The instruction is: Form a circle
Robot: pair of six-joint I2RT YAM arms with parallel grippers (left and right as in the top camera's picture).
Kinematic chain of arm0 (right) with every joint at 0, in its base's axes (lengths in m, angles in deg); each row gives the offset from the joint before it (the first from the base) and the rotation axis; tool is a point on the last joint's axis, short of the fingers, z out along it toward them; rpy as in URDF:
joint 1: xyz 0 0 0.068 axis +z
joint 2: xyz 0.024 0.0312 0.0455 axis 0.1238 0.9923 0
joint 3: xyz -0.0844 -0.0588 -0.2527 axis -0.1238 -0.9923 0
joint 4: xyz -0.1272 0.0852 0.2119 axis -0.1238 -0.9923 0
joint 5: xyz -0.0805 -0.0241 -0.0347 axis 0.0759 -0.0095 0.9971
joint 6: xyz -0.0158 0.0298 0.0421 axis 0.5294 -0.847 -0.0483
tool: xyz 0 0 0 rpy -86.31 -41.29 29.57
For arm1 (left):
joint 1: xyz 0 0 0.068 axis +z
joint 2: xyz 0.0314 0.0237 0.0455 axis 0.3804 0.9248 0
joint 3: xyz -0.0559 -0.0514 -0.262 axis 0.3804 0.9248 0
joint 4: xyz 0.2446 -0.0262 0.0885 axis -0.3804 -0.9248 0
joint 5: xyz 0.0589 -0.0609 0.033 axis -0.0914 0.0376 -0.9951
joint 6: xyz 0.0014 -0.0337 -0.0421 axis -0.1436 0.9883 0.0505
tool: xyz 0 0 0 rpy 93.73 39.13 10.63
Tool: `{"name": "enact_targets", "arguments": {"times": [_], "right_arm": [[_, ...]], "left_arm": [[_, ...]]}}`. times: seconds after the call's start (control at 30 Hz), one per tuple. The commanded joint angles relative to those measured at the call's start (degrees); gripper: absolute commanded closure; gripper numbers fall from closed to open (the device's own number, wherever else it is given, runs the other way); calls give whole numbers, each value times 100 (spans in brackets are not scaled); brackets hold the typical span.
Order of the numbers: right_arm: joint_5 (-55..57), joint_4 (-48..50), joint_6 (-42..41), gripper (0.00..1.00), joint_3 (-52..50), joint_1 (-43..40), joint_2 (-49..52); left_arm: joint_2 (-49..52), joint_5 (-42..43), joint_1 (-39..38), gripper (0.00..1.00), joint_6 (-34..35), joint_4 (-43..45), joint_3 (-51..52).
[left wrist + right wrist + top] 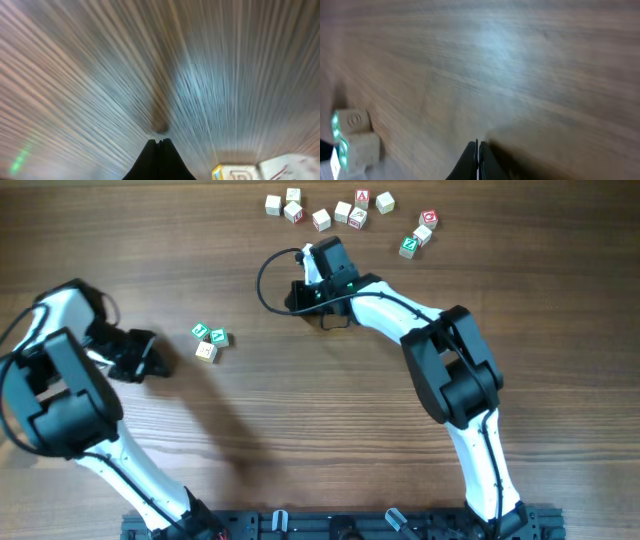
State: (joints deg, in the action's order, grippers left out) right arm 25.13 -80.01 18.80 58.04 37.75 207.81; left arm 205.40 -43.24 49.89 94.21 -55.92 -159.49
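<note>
- Left claw and right claw: both clenched, gripping nothing.
- We count three cubes in the circle: two green, one yellowish.
- Eleven loose cubes lie along the far edge.

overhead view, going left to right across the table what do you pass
left fingers → group of three cubes → right fingers → green-faced cube → red-marked cube furthest right. The other loose cubes along the far edge overlap the right fingers, so they are left out.

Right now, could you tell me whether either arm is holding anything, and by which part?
Nothing is held: the left fingers and the right fingers are shut together, empty.
</note>
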Motion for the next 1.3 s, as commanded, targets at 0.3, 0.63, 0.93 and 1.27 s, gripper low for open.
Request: {"name": "enact_targets", "arguments": {"times": [0.3,0.63,0.93,1.27], "right_arm": [[348,-1161,737,96,-98,929,-452],[-74,-678,1919,96,-98,1331,-470],[-459,-455,3237,96,-98,1646,-470],[-597,293,4002,95,-98,1803,-350]], "left_arm": [[-197,-61,243,96,96,804,44],[-197,-59,243,96,98,1073,44],[-197,-61,243,96,96,1200,44],[-197,-61,243,96,96,1250,44]]}}
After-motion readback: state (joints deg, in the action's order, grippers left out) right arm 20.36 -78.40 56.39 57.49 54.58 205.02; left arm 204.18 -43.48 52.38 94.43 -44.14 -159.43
